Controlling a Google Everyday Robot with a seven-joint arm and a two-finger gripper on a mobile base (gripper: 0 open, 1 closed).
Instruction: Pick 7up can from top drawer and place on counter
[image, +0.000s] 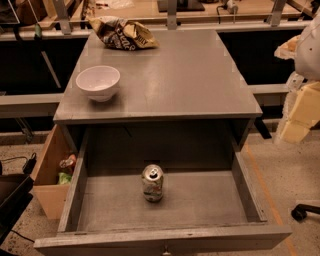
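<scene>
The 7up can (152, 183) stands upright on the floor of the open top drawer (205, 202), near the middle and toward the back. Its silver pull-tab top faces up. The grey counter (185, 75) lies above and behind the drawer. My gripper (298, 116) is at the right edge of the view, beside the counter's right side. It is well apart from the can and up well above counter height, with the white arm (310, 50) above it.
A white bowl (98, 82) sits on the counter's front left. A crumpled chip bag (122, 34) lies at its back left. A tan wooden box (50, 172) with small items stands on the floor left of the drawer. A chair base (302, 212) is at the right.
</scene>
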